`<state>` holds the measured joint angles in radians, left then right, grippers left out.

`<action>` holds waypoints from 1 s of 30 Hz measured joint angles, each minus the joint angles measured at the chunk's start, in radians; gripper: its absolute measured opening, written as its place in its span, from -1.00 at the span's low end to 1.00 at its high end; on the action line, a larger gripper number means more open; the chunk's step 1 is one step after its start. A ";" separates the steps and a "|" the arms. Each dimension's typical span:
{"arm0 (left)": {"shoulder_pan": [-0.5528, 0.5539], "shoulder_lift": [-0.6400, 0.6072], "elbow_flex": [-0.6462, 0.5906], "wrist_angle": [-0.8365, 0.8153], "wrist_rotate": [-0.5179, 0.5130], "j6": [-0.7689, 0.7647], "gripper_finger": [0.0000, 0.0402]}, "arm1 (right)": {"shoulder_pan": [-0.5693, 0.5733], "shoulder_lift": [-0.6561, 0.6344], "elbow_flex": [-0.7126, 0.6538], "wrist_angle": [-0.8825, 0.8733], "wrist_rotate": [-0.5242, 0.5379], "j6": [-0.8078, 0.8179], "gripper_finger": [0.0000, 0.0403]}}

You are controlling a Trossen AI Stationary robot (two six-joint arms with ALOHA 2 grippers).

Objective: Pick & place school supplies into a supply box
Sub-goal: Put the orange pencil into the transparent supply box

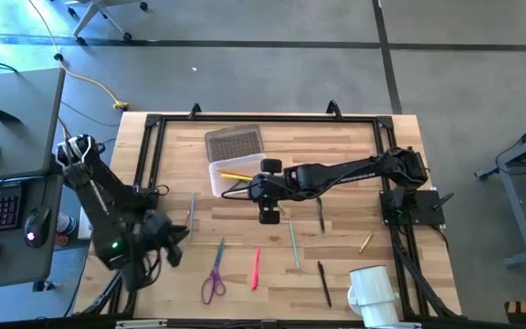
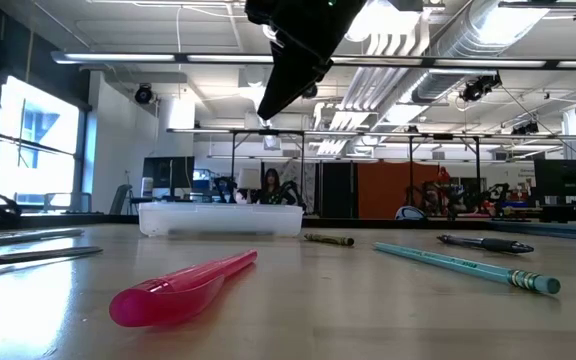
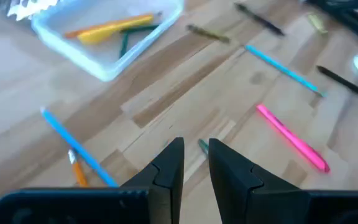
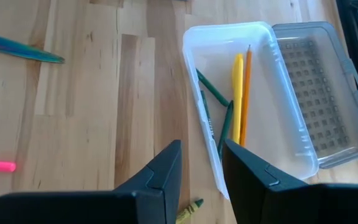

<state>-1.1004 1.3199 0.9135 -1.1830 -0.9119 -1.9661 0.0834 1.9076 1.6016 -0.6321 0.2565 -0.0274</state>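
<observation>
The right pincer (image 1: 269,217) hangs above the counter (image 1: 354,146) just beside the clear supply box (image 4: 199,43), its fingers a narrow gap apart and holding nothing. Inside the box lie a yellow pen (image 4: 237,93), an orange pencil (image 4: 246,93) and green pencils (image 4: 211,87). The left pincer (image 3: 196,163) is moving at the counter's left edge, fingers slightly apart and empty. A pink pen (image 1: 255,269) and purple scissors (image 1: 214,274) lie loose on the wood.

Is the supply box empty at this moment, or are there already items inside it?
Not empty. The supply box holds a yellow pen, an orange pencil and green pencils, seen from the right wrist.
</observation>
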 joint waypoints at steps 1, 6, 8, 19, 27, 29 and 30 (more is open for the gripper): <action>-0.021 0.017 -0.013 0.005 -0.014 -0.002 -0.45 | 0.000 0.000 0.000 -0.002 -0.001 0.000 -0.51; -0.066 0.150 -0.080 0.014 0.100 -0.127 -0.45 | 0.000 0.000 0.000 -0.002 0.000 0.000 -0.51; -0.066 0.215 -0.101 0.014 0.204 -0.217 -0.45 | 0.000 0.000 0.000 0.000 0.001 0.000 -0.51; -0.065 0.433 -0.116 0.014 0.269 -0.392 -0.45 | 0.000 0.000 0.000 0.011 0.002 -0.027 -0.51; -0.065 0.452 -0.116 0.035 0.266 -0.447 -0.45 | 0.000 0.000 0.000 0.021 0.002 -0.041 -0.51; -0.065 0.452 -0.116 0.036 0.267 -0.448 -0.45 | 0.000 0.000 0.000 0.022 0.002 -0.041 -0.51; -0.065 0.452 -0.116 0.039 0.270 -0.448 -0.45 | 0.000 0.000 0.000 0.024 0.002 -0.041 -0.51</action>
<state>-1.1652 1.7721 0.7971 -1.1438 -0.6422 -2.4142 0.0834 1.9076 1.6016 -0.6084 0.2588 -0.0685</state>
